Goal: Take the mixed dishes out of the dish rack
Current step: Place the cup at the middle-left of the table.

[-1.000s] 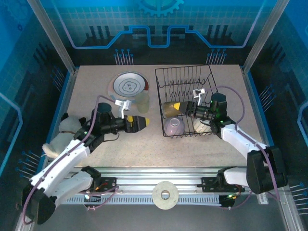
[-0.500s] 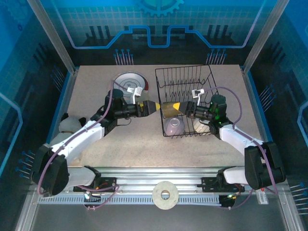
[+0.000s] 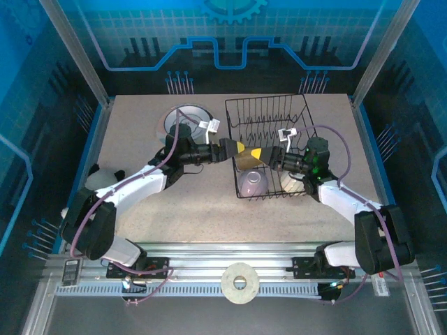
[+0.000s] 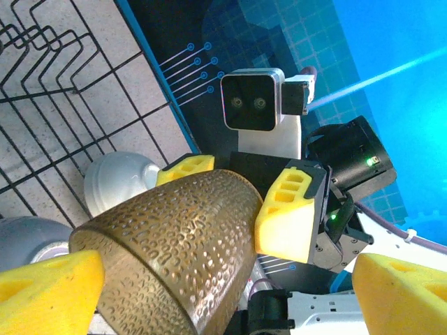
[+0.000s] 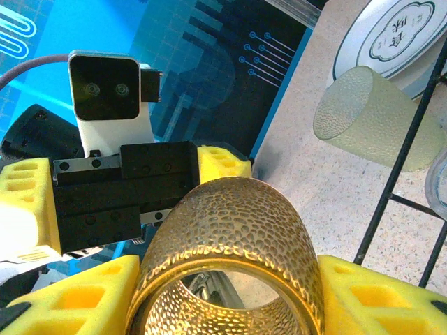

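Brown hammered cup (image 3: 247, 159) hangs over the left edge of the dish rack (image 3: 265, 100), clamped at its right end by the right gripper (image 3: 258, 156); the left gripper (image 3: 236, 149) has its yellow jaws spread wide either side of the left end

My left arm (image 3: 136, 185) and right arm (image 3: 342, 199) wear white shells between black joints, and a thin purple cable (image 3: 355, 150) loops along each. My left gripper (image 3: 236, 149) and right gripper (image 3: 257, 155) end in yellow pads (image 4: 290, 213) with rectangular cut-outs, set on black blocks. Each wrist carries a white camera housing (image 4: 253, 101) with a black two-lens face. A green light (image 4: 368, 162) glows on my right wrist's black casing.
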Controlling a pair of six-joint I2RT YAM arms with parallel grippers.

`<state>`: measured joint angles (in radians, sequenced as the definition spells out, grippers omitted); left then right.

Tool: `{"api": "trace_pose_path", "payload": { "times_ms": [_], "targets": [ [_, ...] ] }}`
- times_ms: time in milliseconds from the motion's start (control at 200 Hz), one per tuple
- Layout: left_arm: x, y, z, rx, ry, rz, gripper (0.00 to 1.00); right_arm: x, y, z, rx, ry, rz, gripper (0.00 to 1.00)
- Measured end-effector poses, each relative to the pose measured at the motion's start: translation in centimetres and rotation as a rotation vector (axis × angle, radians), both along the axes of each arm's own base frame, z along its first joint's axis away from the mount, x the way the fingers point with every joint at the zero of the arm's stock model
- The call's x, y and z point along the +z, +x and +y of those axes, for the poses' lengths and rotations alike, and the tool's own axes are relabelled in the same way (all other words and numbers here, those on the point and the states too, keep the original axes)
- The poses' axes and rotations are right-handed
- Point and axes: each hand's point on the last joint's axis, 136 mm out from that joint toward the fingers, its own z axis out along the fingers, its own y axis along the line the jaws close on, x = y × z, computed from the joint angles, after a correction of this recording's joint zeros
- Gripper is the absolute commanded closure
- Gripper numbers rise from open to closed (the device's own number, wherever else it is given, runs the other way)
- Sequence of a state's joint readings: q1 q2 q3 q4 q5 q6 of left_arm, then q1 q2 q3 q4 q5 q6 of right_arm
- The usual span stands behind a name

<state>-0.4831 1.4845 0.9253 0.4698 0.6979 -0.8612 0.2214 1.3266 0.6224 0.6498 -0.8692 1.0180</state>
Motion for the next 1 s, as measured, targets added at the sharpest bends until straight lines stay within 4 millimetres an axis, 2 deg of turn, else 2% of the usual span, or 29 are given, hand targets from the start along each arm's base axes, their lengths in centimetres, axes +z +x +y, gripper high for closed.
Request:
{"api": "trace_pose_path", "payload": {
  "times_ms": [140,365,605,876,1001],
  "targets": [
    [0.4,0.1,-0.4,-0.011,-0.035,0.011,0.15,0.1,0.0,0.0,0.003,0.003,-0.002,0.64],
    [1.6,-0.4,-0.9,-0.025,-0.089,0.030,0.28,0.6,0.1,0.0,0.003,0.011,-0.031,0.64],
    [1.8,-0.9,-1.3,-0.035,-0.127,0.065,0.45,1.1,0.1,0.1,0.003,0.022,-0.048,0.64],
    [1.2,-1.2,-1.4,-0.031,-0.130,0.108,0.74,1.6,-0.1,0.2,0.020,0.038,-0.063,0.64],
    [1.1,-1.2,-1.4,-0.029,-0.130,0.111,0.92,1.8,-0.2,0.2,0.030,0.046,-0.062,0.64]
  ]
}}
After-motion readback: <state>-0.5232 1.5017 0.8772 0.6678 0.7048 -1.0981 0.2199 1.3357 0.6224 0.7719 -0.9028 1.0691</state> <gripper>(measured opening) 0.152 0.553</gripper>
